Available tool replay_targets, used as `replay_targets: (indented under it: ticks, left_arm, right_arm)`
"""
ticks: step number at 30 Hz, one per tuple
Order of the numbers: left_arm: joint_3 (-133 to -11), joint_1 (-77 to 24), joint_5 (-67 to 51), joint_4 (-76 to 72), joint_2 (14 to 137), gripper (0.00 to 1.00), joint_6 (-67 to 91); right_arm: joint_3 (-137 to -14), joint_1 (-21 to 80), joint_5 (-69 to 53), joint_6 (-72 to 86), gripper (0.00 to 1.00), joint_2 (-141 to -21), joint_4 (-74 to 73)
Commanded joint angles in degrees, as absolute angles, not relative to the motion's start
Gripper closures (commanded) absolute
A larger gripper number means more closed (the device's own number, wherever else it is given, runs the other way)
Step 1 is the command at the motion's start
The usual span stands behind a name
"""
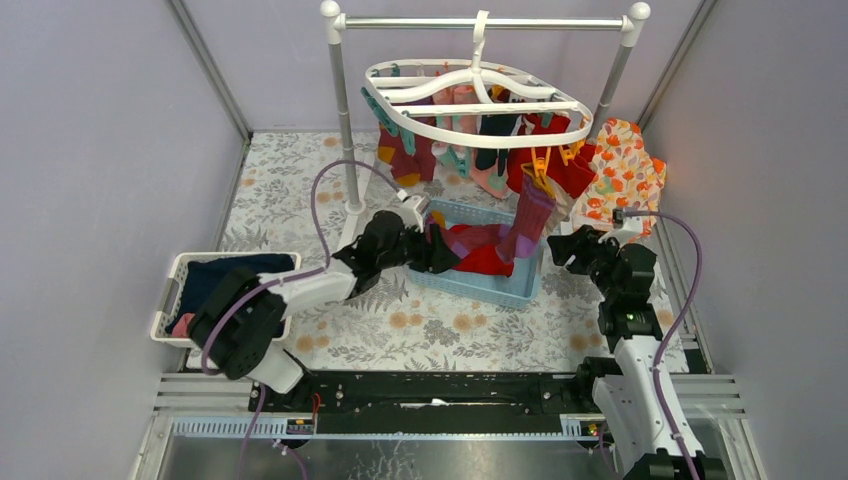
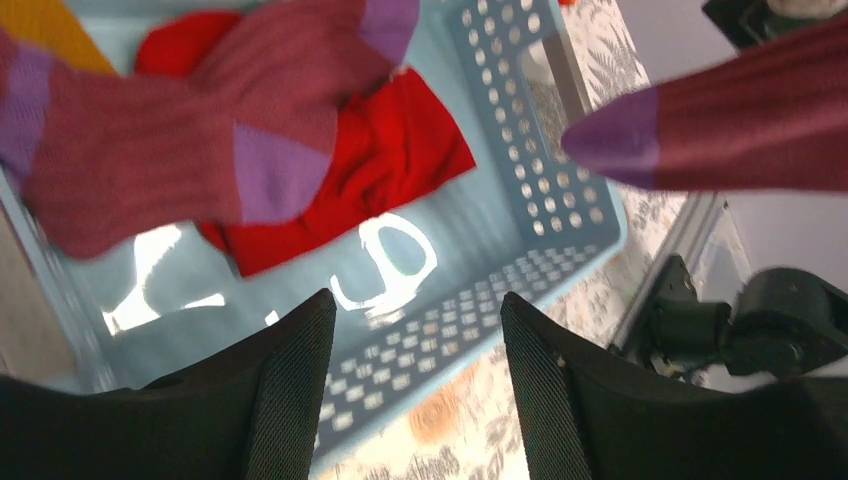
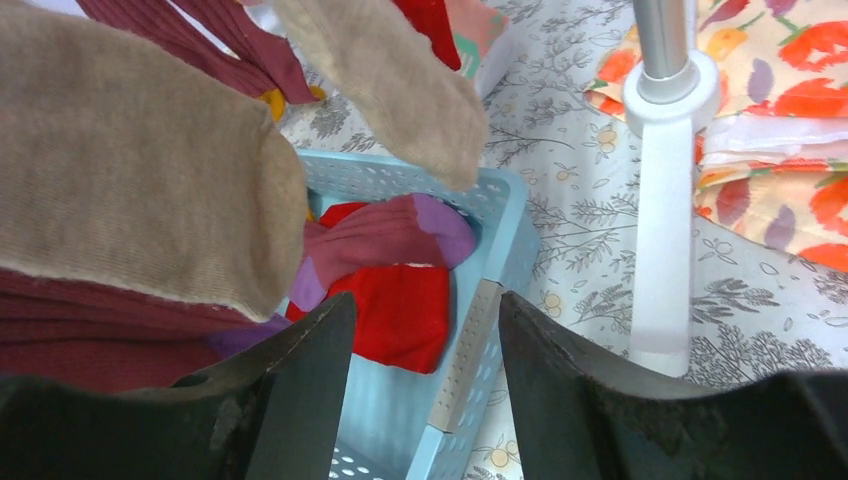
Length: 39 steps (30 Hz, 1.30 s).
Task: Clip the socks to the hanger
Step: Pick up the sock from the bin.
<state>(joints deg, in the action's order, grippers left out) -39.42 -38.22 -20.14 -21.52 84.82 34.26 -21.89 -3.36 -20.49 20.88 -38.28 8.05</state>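
Left pincer (image 1: 440, 250), top view: jaws apart, nothing between them, reaching over the left rim of the light-blue basket (image 1: 500, 290) on the surface. Right pincer (image 1: 560, 247): just beside the basket's right end, jaws likewise parted and empty. Hanger (image 1: 478, 100) is hooked on the rack (image 1: 345, 130) at the back. Several socks (image 1: 425, 155) are clipped under it: red, navy, pink. One maroon sock (image 1: 532, 222) hangs from an orange clip (image 1: 540, 165), toe down at the basket's far right corner. More socks lie in the basket. White bin (image 1: 168, 300) with dark cloth at far left; floral cloth (image 1: 625, 170) at right rear.

Left wrist view: fingers apart over the basket's bare floor. A maroon-and-purple sock (image 2: 150, 150) lies on a red sock (image 2: 400, 160) ahead of them, untouched.

Right wrist view: fingers apart, empty. Beige socks (image 3: 130, 170) hang close to the lens, basket below, rack foot (image 3: 660, 220) to the right.
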Motion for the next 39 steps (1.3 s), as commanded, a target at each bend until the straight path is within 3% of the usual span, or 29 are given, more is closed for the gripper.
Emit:
replay_targets:
  ticks: [1,8,18,23,32,36,39]
  left_arm:
    - [-46.70,-38.50,-15.48,-22.27,90.47,0.34,27.20]
    - [-55.76,-38.79,-9.12,-18.86,101.58,0.42,18.64]
    - [-70.55,-42.44,0.51,-3.09,113.54,0.41,12.70]
    - [-74.00,-43.52,3.96,2.35,116.73,0.52,11.29]
    - [-73.99,-43.58,2.68,2.73,112.52,1.00,10.95]
    - [-70.70,-43.42,0.74,-1.30,103.33,1.00,13.45]
    - [-70.04,-42.23,-5.76,-1.42,100.23,0.98,16.50]
  right_arm:
    - [-20.97,-2.99,-16.03,22.59,0.36,-35.12,7.13]
    - [-18.64,-2.99,-17.56,23.58,0.34,-36.50,10.25]
    - [-18.44,-2.99,-19.61,23.49,0.33,-38.70,12.13]
    - [-18.56,-2.99,-20.59,23.65,0.33,-38.56,12.32]
    - [-19.95,-2.99,-22.32,23.92,0.32,-35.98,10.11]
    - [-20.97,-2.99,-23.75,23.18,0.31,-34.33,8.42]
    - [-21.35,-2.99,-26.67,22.69,0.22,-34.00,8.77]
